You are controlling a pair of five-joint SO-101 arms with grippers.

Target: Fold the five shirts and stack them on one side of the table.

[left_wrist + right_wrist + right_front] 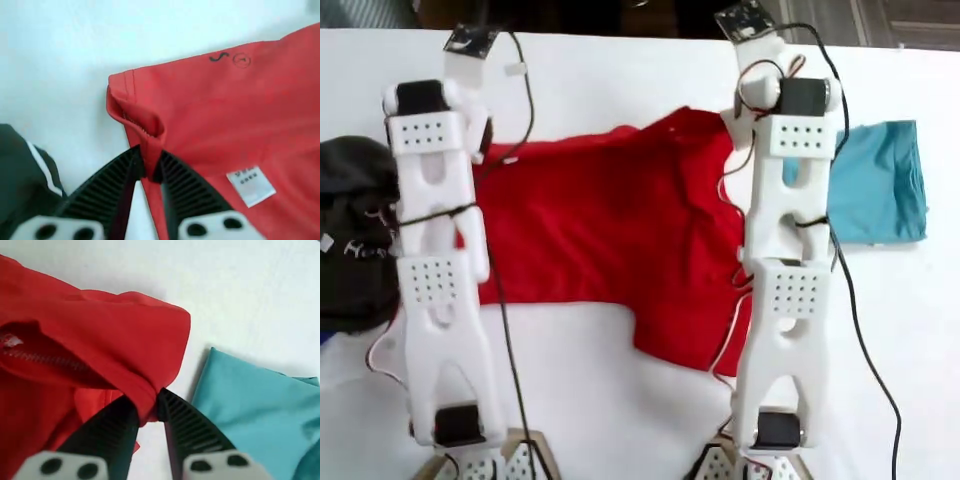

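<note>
A red shirt [610,230] lies spread across the middle of the white table, between the two arms. My left gripper [150,170] is shut on a pinched fold of the red shirt [225,125] at its hem corner; a white label [250,186] shows on the cloth nearby. My right gripper [148,412] is shut on a bunched edge of the red shirt [100,345] on its other side. A folded teal shirt [880,182] rests at the table's right side, close beside the right gripper as the teal shirt [250,405]. Dark shirts [355,235] are heaped at the left edge.
Both white arms [435,260] [785,250] stretch from the near edge toward the far side, with black cables [865,320] trailing along them. Bare white table [590,390] lies in front of the red shirt and along the far edge.
</note>
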